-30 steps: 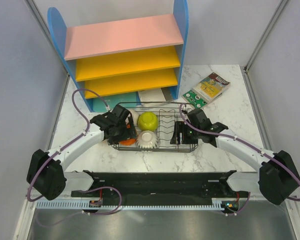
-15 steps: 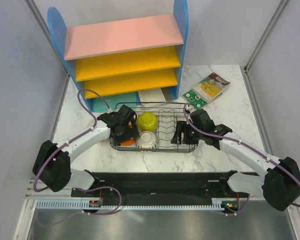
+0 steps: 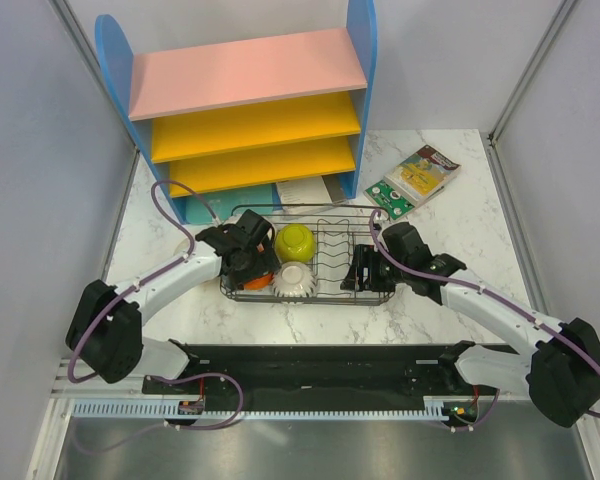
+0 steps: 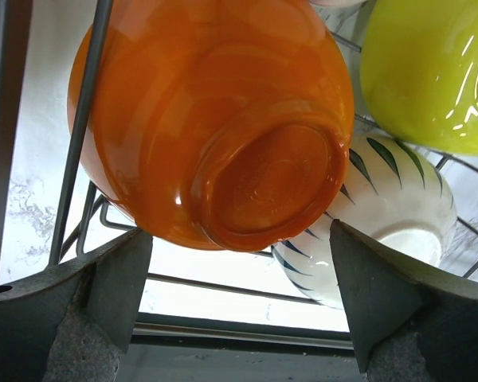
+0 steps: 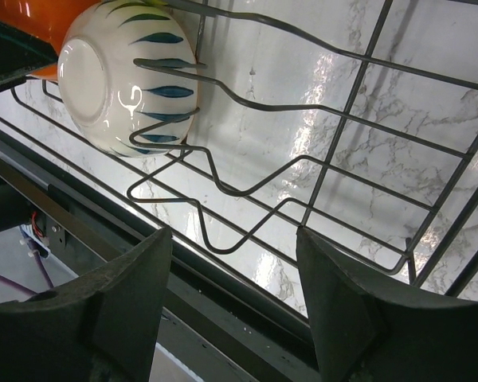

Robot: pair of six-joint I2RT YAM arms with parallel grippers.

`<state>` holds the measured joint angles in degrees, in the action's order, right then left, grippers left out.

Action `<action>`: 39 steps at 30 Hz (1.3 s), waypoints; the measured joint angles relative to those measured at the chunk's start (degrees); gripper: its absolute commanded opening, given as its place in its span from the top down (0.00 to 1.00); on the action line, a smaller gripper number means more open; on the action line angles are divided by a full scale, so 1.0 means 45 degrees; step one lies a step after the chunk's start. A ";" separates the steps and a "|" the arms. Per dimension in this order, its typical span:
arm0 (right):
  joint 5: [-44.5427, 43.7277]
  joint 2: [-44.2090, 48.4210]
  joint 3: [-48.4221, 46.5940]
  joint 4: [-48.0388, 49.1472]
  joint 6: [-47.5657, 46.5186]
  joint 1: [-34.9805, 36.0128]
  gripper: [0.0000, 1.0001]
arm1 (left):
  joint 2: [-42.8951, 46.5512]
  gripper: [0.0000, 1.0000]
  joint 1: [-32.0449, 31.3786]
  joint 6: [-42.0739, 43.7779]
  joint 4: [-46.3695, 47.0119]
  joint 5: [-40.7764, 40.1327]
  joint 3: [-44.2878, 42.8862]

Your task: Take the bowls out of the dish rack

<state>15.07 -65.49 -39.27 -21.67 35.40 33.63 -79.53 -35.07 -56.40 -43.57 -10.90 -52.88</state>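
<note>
The black wire dish rack (image 3: pixel 320 297) stands mid-table. It holds an orange bowl (image 3: pixel 257 281) at its left end, a yellow-green bowl (image 3: pixel 295 241) and a white bowl with blue stripes (image 3: pixel 294 279). My left gripper (image 3: pixel 250 263) is open over the rack's left end. In the left wrist view (image 4: pixel 239 235) its jaws stand either side of the orange bowl's (image 4: pixel 215 119) base, with the white bowl (image 4: pixel 390 207) and the yellow-green bowl (image 4: pixel 430 72) to the right. My right gripper (image 3: pixel 360 268) is open and empty over the rack's right part. Its wrist view (image 5: pixel 235 235) shows rack wires (image 5: pixel 303 159) and the white bowl (image 5: pixel 127 87).
A blue shelf unit with pink and yellow boards (image 3: pixel 250 100) stands right behind the rack. Printed packets (image 3: pixel 415 178) lie at the back right. A black base plate (image 3: pixel 310 365) runs along the near edge. Grey walls close both sides.
My left arm has moved slightly and its gripper is still at the rack's left end over the orange bowl. My right gripper has shifted slightly toward the near edge.
</note>
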 measured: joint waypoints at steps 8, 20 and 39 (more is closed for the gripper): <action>0.0083 0.0092 0.0180 0.0282 0.0175 0.0000 0.29 | 0.0078 0.02 -0.0029 -0.0549 0.0306 -0.0194 0.0160; 0.0272 0.0083 0.0515 0.0330 0.0335 0.0000 0.29 | -0.0398 0.00 -0.0325 -0.0311 0.1180 -0.0865 0.0306; 0.0461 0.0049 0.0529 0.0248 0.0520 0.0000 0.29 | -0.1025 0.03 -0.0476 -0.0165 0.4595 -0.0889 0.1030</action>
<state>17.15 -65.28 -36.88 -20.56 37.74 33.63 -84.14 -37.21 -57.14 -22.90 -14.90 -48.25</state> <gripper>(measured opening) 0.712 0.982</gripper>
